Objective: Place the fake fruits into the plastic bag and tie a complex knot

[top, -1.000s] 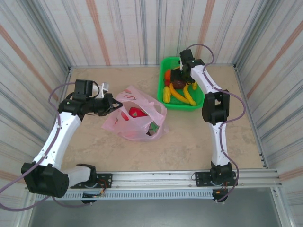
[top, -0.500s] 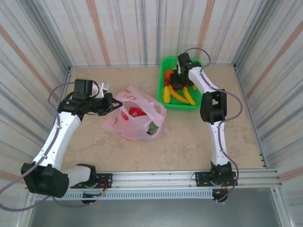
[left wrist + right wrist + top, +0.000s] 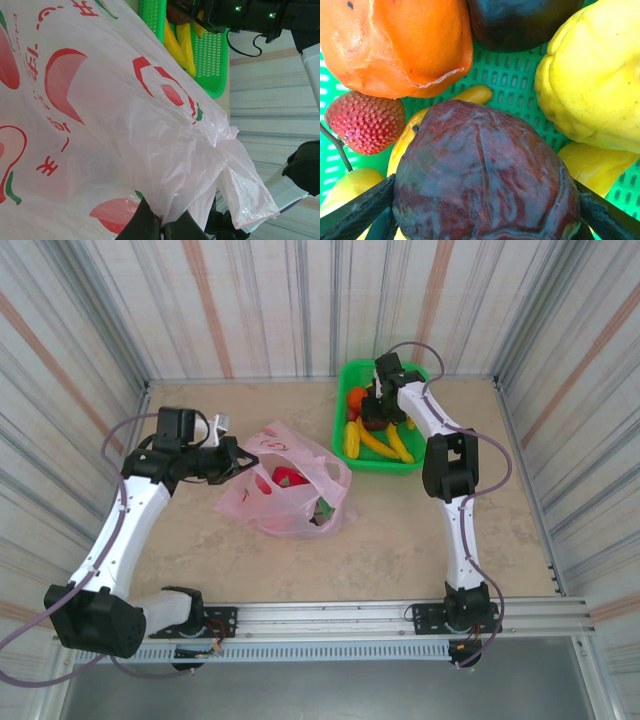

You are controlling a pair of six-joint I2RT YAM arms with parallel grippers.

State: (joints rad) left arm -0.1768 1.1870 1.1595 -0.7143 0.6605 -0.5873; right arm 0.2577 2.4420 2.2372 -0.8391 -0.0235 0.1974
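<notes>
Here, the glossy maroon fruit (image 3: 485, 175) shows wrinkled, streaked skin.

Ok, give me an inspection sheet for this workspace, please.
Surface: beige speckled tabletop.
Job's things: translucent pink plastic bag, untied, red fruit inside; green mesh basket holds yellow bananas, orange fruit, dark maroon fruit.
Clutter: nothing seen.
Grippers: left jaws shut on the bag's film; right jaws flank the maroon fruit, grip unclear.
Cables: purple-grey cables loop along both arms.
Surroundings: striped corrugated walls; metal rail at near edge.
</notes>
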